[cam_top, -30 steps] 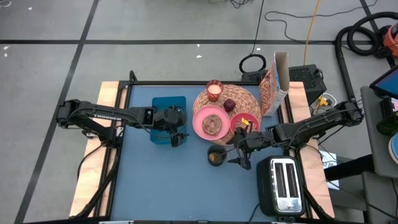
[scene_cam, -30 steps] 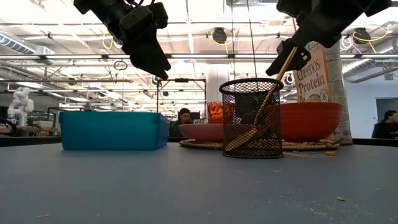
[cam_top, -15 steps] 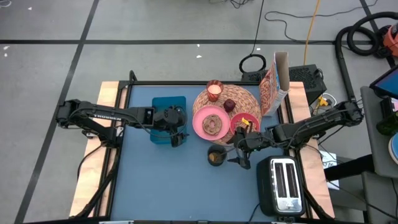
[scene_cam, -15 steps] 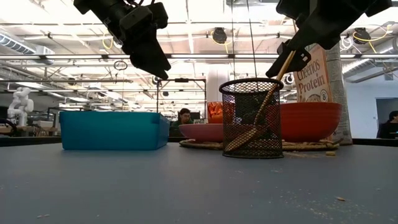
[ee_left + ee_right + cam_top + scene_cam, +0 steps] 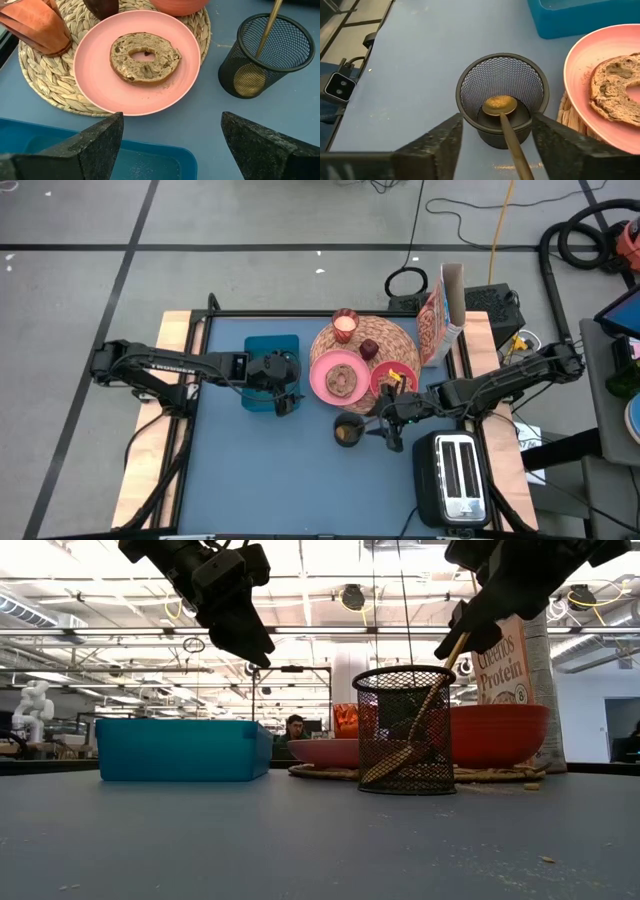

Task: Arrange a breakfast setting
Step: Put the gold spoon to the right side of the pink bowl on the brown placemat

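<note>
A round straw placemat (image 5: 395, 335) carries a pink plate (image 5: 322, 385) with a bagel half (image 5: 145, 56), a coral-red bowl (image 5: 393, 378), a dark-red fruit (image 5: 369, 349) and a candle glass (image 5: 345, 326). The Cheerios box (image 5: 437, 320) stands at its right. A gold spoon (image 5: 507, 120) rests bowl-down in a black mesh cup (image 5: 502, 100), its handle leaning on the rim. My right gripper (image 5: 497, 125) is open, its fingers on either side of the handle's upper end (image 5: 462, 640). My left gripper (image 5: 170, 125) hangs open above the blue bin.
A blue plastic bin (image 5: 271, 360) sits left of the placemat, under my left arm. A black and silver toaster (image 5: 455, 475) stands at the near right, just beside my right arm. Bare blue table lies toward the near left.
My right gripper has drawn its fingers closer together about the upper end of the spoon's handle, without moving away. The spoon and the cup stand as before.
</note>
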